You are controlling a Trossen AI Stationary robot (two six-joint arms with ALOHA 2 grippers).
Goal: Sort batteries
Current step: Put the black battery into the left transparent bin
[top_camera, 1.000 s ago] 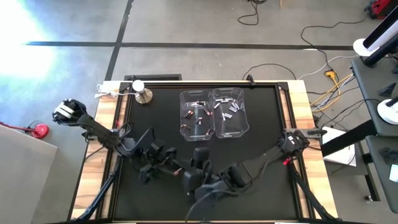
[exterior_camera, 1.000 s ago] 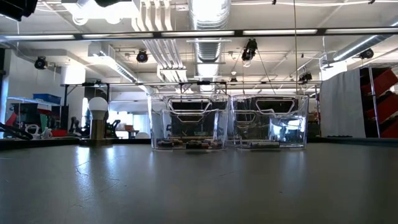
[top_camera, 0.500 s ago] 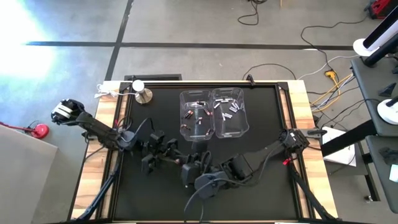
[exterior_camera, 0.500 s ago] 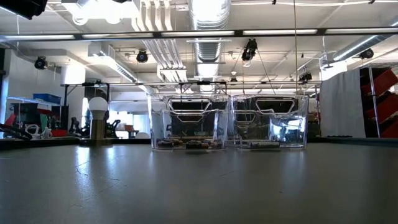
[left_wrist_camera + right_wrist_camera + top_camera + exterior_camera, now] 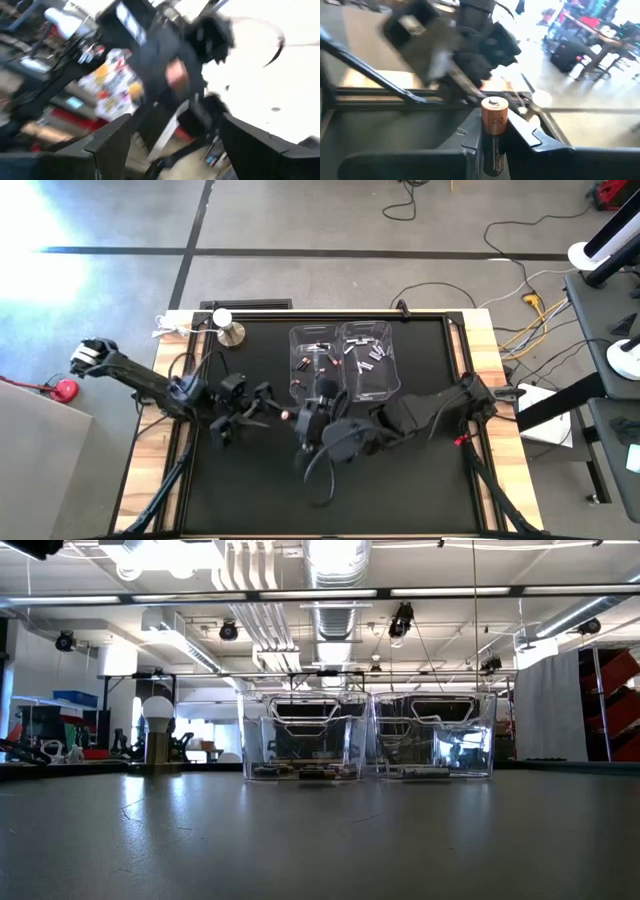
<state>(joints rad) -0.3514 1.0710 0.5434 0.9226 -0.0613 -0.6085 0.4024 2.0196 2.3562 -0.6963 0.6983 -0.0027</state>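
One copper-and-black battery [image 5: 494,135] stands clamped in the right claw [image 5: 493,145] above the counter [image 5: 420,480]; carry it level to the left bin [image 5: 318,365], while the left claw [image 5: 275,408] hangs apart.

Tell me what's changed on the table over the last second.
Both arms moved toward the bins. The right claw has taken a copper-topped battery from the left claw, now open. The two clear bins and the lamp stayed put.
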